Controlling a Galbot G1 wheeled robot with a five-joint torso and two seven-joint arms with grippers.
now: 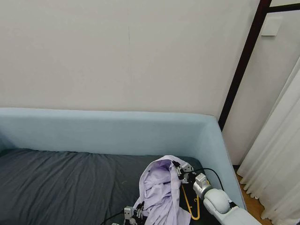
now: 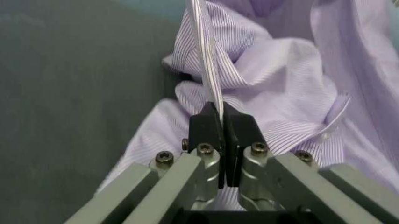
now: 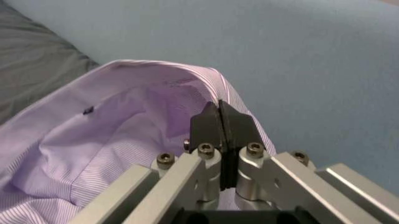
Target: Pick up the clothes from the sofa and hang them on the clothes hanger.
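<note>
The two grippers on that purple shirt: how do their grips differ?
The left gripper pinches a thin striped fold low on the shirt, over the dark seat cushion. The right gripper pinches the collar edge, near the light blue sofa side. In the head view the left gripper sits lower and nearer the robot, the right gripper higher. Both are shut on the same shirt.

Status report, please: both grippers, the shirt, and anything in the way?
Left gripper: jaws shut on the shirt. Right gripper: jaws shut on its collar. Yellow hanger lies on the sofa beside it.
</note>
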